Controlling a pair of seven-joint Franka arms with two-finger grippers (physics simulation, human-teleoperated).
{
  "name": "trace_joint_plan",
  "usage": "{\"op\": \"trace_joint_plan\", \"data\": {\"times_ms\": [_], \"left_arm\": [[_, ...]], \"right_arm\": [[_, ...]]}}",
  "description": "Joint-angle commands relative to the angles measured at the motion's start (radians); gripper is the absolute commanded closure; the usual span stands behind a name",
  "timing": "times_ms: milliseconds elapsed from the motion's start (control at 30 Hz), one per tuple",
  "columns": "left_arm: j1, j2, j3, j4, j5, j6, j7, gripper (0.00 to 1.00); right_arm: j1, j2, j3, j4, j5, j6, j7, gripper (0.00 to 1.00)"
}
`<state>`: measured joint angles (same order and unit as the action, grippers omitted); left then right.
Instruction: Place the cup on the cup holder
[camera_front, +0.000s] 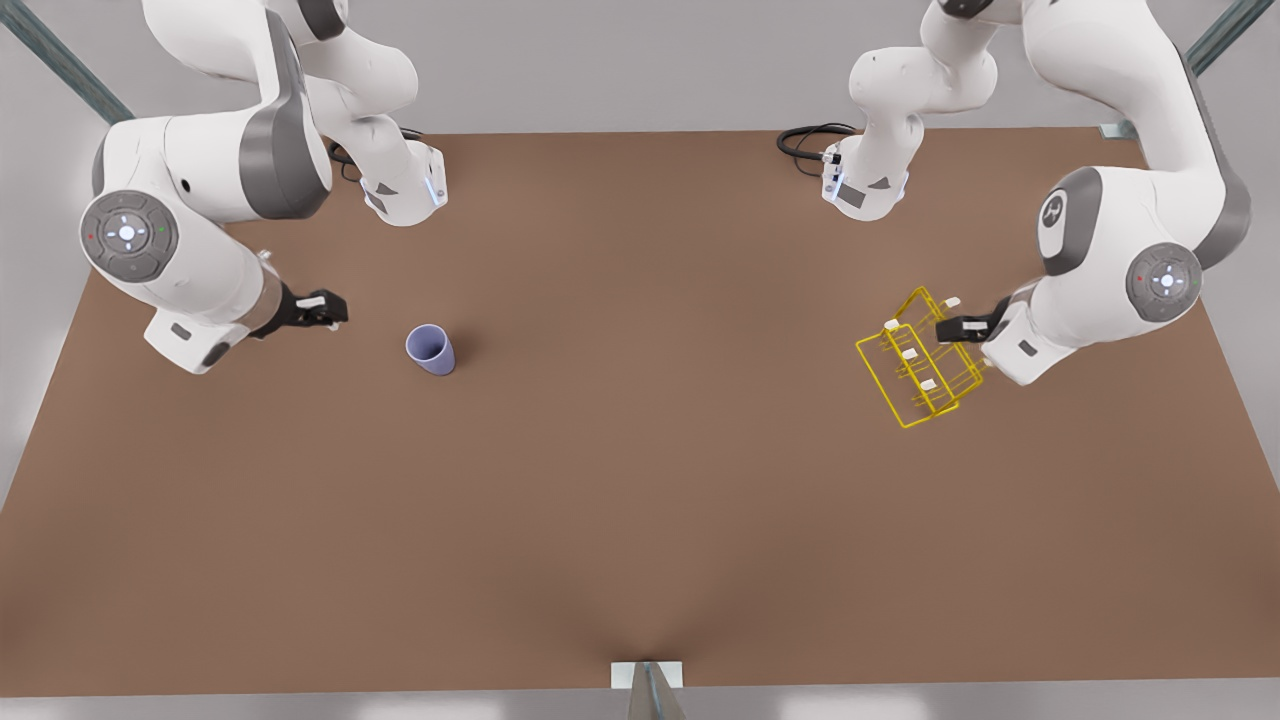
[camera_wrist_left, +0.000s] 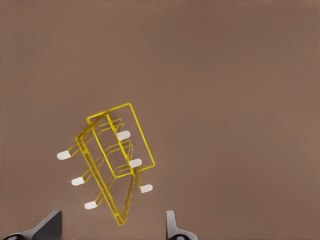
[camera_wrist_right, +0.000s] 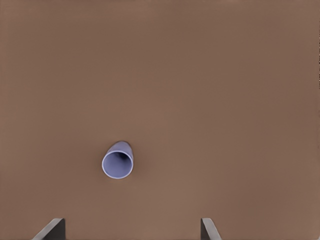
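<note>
The cup (camera_front: 431, 349), a lavender-blue tumbler, stands mouth-up on the brown counter (camera_front: 640, 520) toward the front view's left, untouched by either arm; the right wrist view looks down into its open mouth (camera_wrist_right: 118, 164). The right claw (camera_front: 322, 309) hovers just beside the cup at the front view's left, its fingers (camera_wrist_right: 50, 230) spread wide and empty. Well apart, toward the front view's right, sits the cup holder (camera_front: 918, 368), a yellow wire rack with white-capped prongs, tilted on the counter. The left claw (camera_front: 957, 329) hangs over the rack's far edge, fingers (camera_wrist_left: 47, 227) parted and gripping nothing, as the left wrist view shows with the rack (camera_wrist_left: 112, 162) below it. By judgement the task is at its start, the cup not yet grasped. Risks from here: a tapered, smooth wall may slip or tip if pinched off-centre; the light wire rack may shift under a nudge; and a cup lowered askew could miss or glance off a capped prong.
</note>
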<state>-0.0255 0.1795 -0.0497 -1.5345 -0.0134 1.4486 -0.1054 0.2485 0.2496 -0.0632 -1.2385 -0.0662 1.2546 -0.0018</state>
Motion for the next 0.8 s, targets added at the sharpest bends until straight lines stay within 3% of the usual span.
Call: {"op": "trace_joint_plan", "data": {"times_ms": [0, 200, 233, 267, 300, 400, 633, 700, 767], "left_arm": [[-0.002, 0.008, 0.005, 0.022, 0.003, 0.061, -0.089, 0.00], [0.001, 0.011, 0.005, 0.028, 0.000, 0.055, -0.092, 0.00], [-0.001, 0.018, 0.005, 0.028, 0.001, 0.055, -0.095, 0.00], [-0.001, 0.020, 0.005, 0.028, 0.003, 0.055, -0.089, 0.00], [0.001, 0.032, 0.005, 0.028, 0.004, 0.053, -0.089, 0.00], [0.004, 0.032, 0.007, 0.028, 0.001, 0.044, -0.088, 0.00], [0.010, 0.034, 0.007, 0.028, 0.006, -0.016, -0.094, 0.00], [0.013, 0.034, 0.007, 0.027, 0.006, -0.017, -0.092, 0.00], [0.015, 0.035, 0.007, 0.025, 0.006, -0.028, -0.086, 0.00]], "right_arm": [[0.000, -0.001, 0.000, -0.002, 0.008, 0.062, -0.001, 0.00], [0.126, 0.114, 0.016, -0.058, 0.121, 0.124, 0.235, 0.00], [0.124, 0.109, 0.039, -0.096, 0.118, 0.163, 0.259, 0.00], [0.043, 0.093, 0.167, -0.208, 0.062, 0.282, 0.249, 0.00], [0.028, 0.046, 0.189, -0.333, 0.020, 0.425, 0.243, 0.00], [-0.020, 0.042, 0.158, -0.463, 0.025, 0.606, 0.236, 0.00], [0.035, 0.034, 0.155, -0.594, 0.026, 0.713, 0.223, 0.00], [0.063, -0.046, 0.154, -0.742, 0.023, 0.848, 0.252, 0.00], [0.061, -0.085, 0.126, -0.774, 0.020, 0.861, 0.215, 0.00]]}}
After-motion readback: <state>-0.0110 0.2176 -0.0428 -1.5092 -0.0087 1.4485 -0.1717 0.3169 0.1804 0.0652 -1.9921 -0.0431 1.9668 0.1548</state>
